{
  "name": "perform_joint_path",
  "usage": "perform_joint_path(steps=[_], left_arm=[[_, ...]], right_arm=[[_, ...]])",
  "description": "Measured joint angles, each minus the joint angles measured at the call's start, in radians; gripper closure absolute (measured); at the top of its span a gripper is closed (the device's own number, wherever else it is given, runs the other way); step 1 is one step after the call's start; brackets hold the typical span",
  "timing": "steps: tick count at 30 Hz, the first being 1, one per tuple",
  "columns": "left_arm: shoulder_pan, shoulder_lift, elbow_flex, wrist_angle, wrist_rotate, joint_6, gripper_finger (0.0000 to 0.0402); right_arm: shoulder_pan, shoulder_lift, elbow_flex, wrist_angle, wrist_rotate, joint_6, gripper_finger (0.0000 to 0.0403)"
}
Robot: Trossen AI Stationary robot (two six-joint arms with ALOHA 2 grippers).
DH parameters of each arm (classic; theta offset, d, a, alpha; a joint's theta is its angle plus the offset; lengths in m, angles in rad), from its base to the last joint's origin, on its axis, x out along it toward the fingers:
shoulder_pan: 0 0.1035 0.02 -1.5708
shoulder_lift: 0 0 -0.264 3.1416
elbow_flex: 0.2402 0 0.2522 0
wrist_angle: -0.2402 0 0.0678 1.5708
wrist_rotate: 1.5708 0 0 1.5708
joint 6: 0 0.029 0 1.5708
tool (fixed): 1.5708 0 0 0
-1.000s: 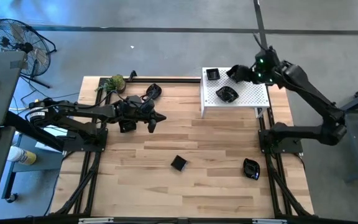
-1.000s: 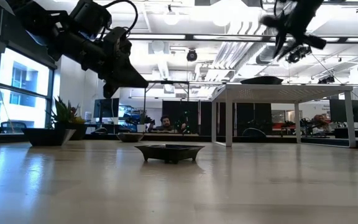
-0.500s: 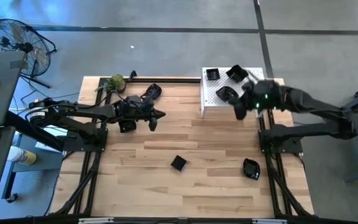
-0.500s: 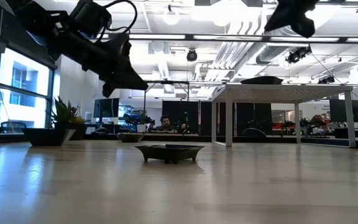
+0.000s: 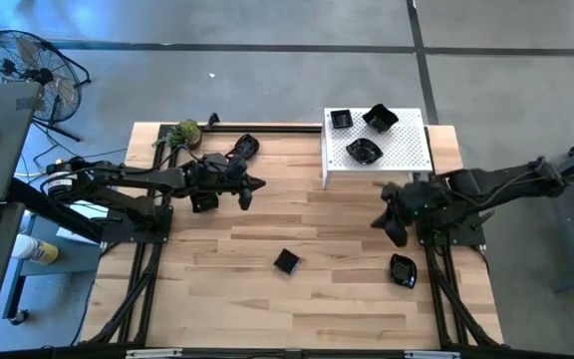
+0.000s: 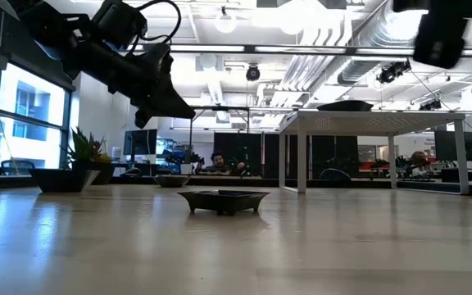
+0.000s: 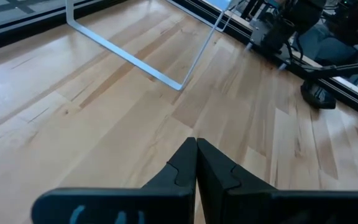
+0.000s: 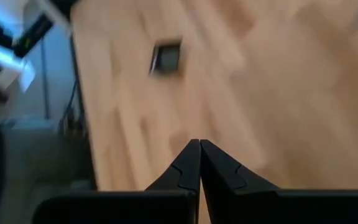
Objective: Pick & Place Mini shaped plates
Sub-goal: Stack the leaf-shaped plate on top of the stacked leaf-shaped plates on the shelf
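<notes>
Three mini shaped plates lie on the white perforated shelf [image 5: 407, 155] at the far right: one at the back [image 5: 339, 119], one beside it [image 5: 379, 118], one nearer [image 5: 364, 151]. A square plate [image 5: 286, 261] rests flat on the table's middle, also in the low view [image 6: 223, 199] and the right wrist view [image 8: 166, 57]. Another plate [image 5: 402, 270] lies near the right rail, and one [image 5: 245, 147] at the far left. My right gripper [image 5: 387, 227] hangs shut over the table's right side, clear of all plates. My left gripper [image 5: 257, 184] hovers shut at the left.
A green leafy ball [image 5: 185, 131] sits at the table's far left corner. Black frame rails [image 5: 427, 289] run along both sides. The shelf stands on thin legs [image 6: 300, 156] with room beneath it. Bare wood lies between the two grippers.
My right gripper has swung away from above the white shelf toward the table's near edge, sinking and turning as it went. It now hangs over the table in front of the shelf. The plates on the shelf stay where they were.
</notes>
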State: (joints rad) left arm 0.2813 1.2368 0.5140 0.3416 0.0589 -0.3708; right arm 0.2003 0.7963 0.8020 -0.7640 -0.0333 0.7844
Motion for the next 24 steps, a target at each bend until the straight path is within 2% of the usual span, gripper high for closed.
perform_joint_path(steps=[6, 14, 19, 24], left_arm=[[0.000, 0.000, 0.000, 0.000, 0.000, 0.000, 0.0401], [0.000, 0.000, 0.000, -0.001, -0.002, -0.001, 0.0401], [0.000, 0.000, 0.000, -0.001, -0.002, -0.006, 0.0401], [0.000, 0.000, 0.000, -0.002, -0.001, -0.007, 0.0401]], right_arm=[[0.155, 0.000, -0.146, -0.009, -0.105, 0.200, 0.0368], [0.282, 0.001, -0.356, -0.002, -0.125, 0.417, 0.0285], [0.318, 0.010, -0.413, -0.012, -0.120, 0.456, 0.0250], [0.331, 0.045, -0.420, -0.069, -0.068, 0.417, 0.0242]])
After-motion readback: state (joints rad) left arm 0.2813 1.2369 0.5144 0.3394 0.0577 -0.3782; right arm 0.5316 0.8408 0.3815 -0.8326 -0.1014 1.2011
